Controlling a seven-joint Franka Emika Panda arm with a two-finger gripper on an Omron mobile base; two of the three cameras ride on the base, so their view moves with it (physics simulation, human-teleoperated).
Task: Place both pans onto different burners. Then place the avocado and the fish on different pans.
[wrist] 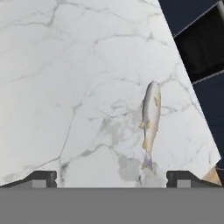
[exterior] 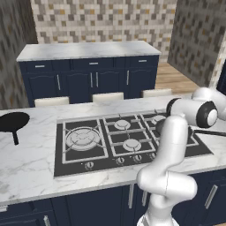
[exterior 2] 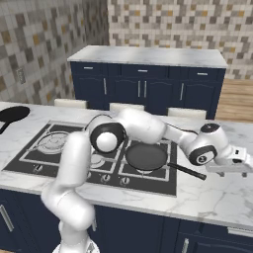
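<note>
The arm hides the right burners [exterior: 160, 120]; the left pan [exterior: 12, 122] is edge-cut.

The counter [exterior: 31, 163] looks like polished white marble with grey veins. The cooktop [exterior: 70, 165] is smooth glossy black, its burners [exterior: 83, 137] dull silver metal. Both pans [exterior 2: 146, 156] [exterior: 13, 121] are matt black. The fish [wrist: 151, 118] has a pale, slightly shiny skin. The cabinets [exterior: 79, 81] are satin navy, the wall [exterior: 101, 20] rough mosaic tile.

Glossy white rounded arm [exterior 2: 74, 168], dark joint caps, thin black cable.
</note>
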